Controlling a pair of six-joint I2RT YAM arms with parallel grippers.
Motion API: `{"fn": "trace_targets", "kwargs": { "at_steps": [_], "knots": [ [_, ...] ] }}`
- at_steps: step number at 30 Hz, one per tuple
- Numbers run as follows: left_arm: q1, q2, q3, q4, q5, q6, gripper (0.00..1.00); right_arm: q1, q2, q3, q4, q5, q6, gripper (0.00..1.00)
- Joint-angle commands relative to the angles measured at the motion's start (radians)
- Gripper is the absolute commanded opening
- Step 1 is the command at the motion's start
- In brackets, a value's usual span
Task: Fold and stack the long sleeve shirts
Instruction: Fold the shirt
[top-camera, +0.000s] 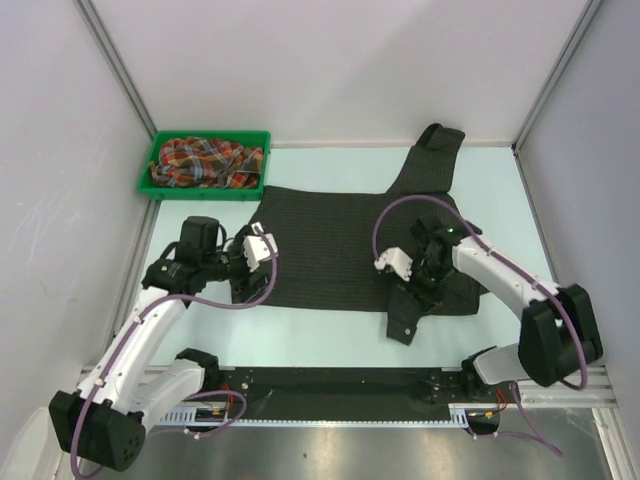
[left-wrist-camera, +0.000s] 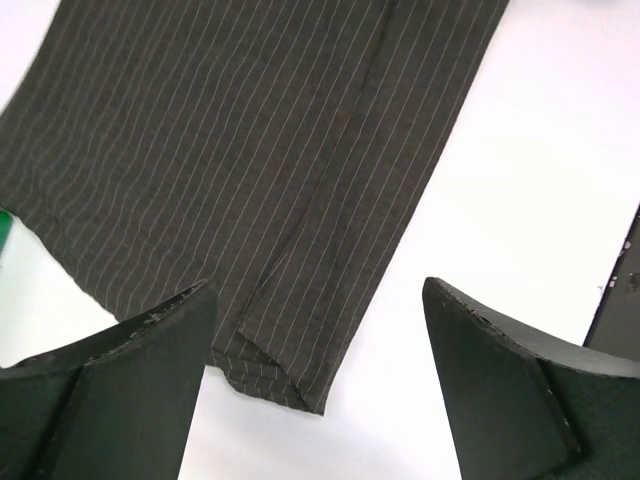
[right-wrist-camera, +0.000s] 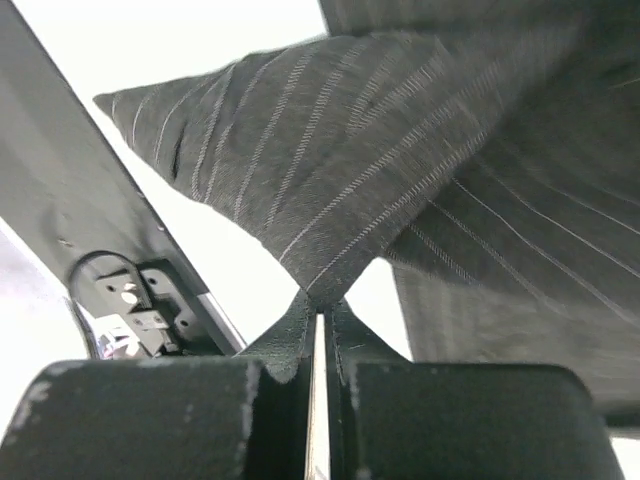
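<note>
I judge the job to be in its early part. The black pinstriped shirt lies spread over the middle of the table. Its body is mostly flat, one sleeve trails off to the far right, and a narrow strip of cloth points toward the near edge on the right side. I see no finished fold in it.

The plaid shirt sits crumpled in the green bin at the far left corner, well apart from the black one. Nothing is stacked yet.

My right gripper is clenched on a pinch of the black shirt. In the right wrist view the jaws meet with the striped cloth rising out of them in a twisted peak, lifted off the table. I take this to be the sleeve or hem on the shirt's right side, but I cannot tell which.

My left gripper is released, with its fingers spread wide. It hangs over the shirt's near left corner, where a seam and a small turned-up edge show. It touches nothing that I can see.

What is left, as I read it:
- Bring the sleeves in and fold the black shirt's body.
- Take the plaid shirt out of the bin and fold it.
- Set one folded shirt on the other.
</note>
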Motion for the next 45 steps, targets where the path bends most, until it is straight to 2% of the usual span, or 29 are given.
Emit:
{"fn": "trace_targets", "kwargs": {
  "at_steps": [1, 4, 6, 9, 12, 14, 16, 18, 19, 20, 22, 23, 26, 27, 29, 30, 32, 34, 35, 38, 39, 40, 41, 43, 45],
  "knots": [
    [-0.049, -0.032, 0.024, 0.022, 0.090, 0.005, 0.88, 0.044, -0.100, 0.156, -0.099, -0.094, 0.009, 0.00],
    [-0.130, -0.020, 0.030, 0.037, 0.082, 0.008, 0.87, 0.112, -0.077, 0.257, -0.114, -0.105, -0.004, 0.00],
    [-0.188, -0.015, 0.027, 0.104, 0.062, -0.011, 0.87, 0.134, -0.022, 0.299, -0.108, -0.111, -0.014, 0.00],
    [-0.227, -0.002, 0.024, 0.218, 0.051, -0.103, 0.86, 0.137, 0.079, 0.384, -0.078, -0.120, -0.024, 0.00],
    [-0.227, 0.038, 0.020, 0.310, 0.050, -0.263, 0.85, 0.135, 0.190, 0.468, -0.053, -0.135, -0.047, 0.00],
    [-0.227, 0.051, -0.008, 0.379, 0.048, -0.356, 0.84, 0.137, 0.242, 0.521, -0.058, -0.151, -0.055, 0.11],
    [-0.227, 0.057, -0.033, 0.448, 0.036, -0.434, 0.85, 0.128, 0.313, 0.589, -0.038, -0.152, -0.034, 0.27],
    [-0.227, 0.077, -0.060, 0.479, 0.005, -0.487, 0.84, 0.091, 0.350, 0.646, -0.030, -0.183, 0.003, 0.37],
    [-0.227, 0.086, -0.068, 0.505, 0.002, -0.533, 0.85, 0.072, 0.356, 0.660, -0.023, -0.236, 0.023, 0.52],
    [-0.227, 0.097, -0.085, 0.522, 0.001, -0.562, 0.85, 0.051, 0.359, 0.670, -0.018, -0.271, 0.046, 0.59],
    [-0.239, 0.109, -0.095, 0.554, 0.004, -0.595, 0.86, -0.023, 0.368, 0.684, 0.007, -0.340, 0.120, 0.64],
    [-0.256, 0.130, -0.088, 0.552, -0.010, -0.567, 0.86, -0.047, 0.368, 0.683, 0.007, -0.353, 0.129, 0.63],
    [-0.337, 0.182, -0.001, 0.421, 0.037, -0.284, 0.86, -0.119, 0.364, 0.623, 0.043, -0.307, 0.160, 0.60],
    [-0.363, 0.233, 0.024, 0.378, 0.074, -0.113, 0.87, -0.133, 0.364, 0.602, 0.078, -0.295, 0.170, 0.60],
    [-0.399, 0.297, 0.111, 0.229, 0.061, 0.072, 0.88, -0.176, 0.385, 0.550, 0.108, -0.257, 0.207, 0.59],
    [-0.432, 0.374, 0.140, 0.186, 0.036, 0.223, 0.88, -0.191, 0.397, 0.537, 0.106, -0.252, 0.216, 0.57],
    [-0.460, 0.457, 0.229, 0.066, -0.004, 0.342, 0.88, -0.225, 0.429, 0.504, 0.096, -0.240, 0.221, 0.54],
    [-0.494, 0.582, 0.298, 0.031, -0.047, 0.340, 0.85, -0.245, 0.428, 0.467, 0.097, -0.223, 0.210, 0.51],
    [-0.499, 0.616, 0.372, 0.031, -0.041, 0.306, 0.83, -0.262, 0.410, 0.419, 0.108, -0.217, 0.203, 0.50],
    [-0.500, 0.721, 0.453, 0.123, -0.018, 0.040, 0.79, -0.279, 0.352, 0.337, 0.125, -0.212, 0.187, 0.48],
    [-0.500, 0.739, 0.455, 0.210, -0.024, -0.128, 0.78, -0.279, 0.341, 0.316, 0.126, -0.210, 0.186, 0.47],
    [-0.500, 0.750, 0.452, 0.256, -0.075, -0.216, 0.77, -0.279, 0.327, 0.301, 0.129, -0.214, 0.186, 0.47],
    [-0.502, 0.770, 0.438, 0.300, -0.105, -0.386, 0.78, -0.279, 0.308, 0.272, 0.139, -0.215, 0.192, 0.46],
    [-0.512, 0.804, 0.435, 0.354, -0.233, -0.510, 0.77, -0.281, 0.291, 0.246, 0.151, -0.220, 0.204, 0.46],
    [-0.523, 0.824, 0.435, 0.370, -0.292, -0.635, 0.77, -0.279, 0.278, 0.205, 0.172, -0.227, 0.218, 0.45]
  ]
}}
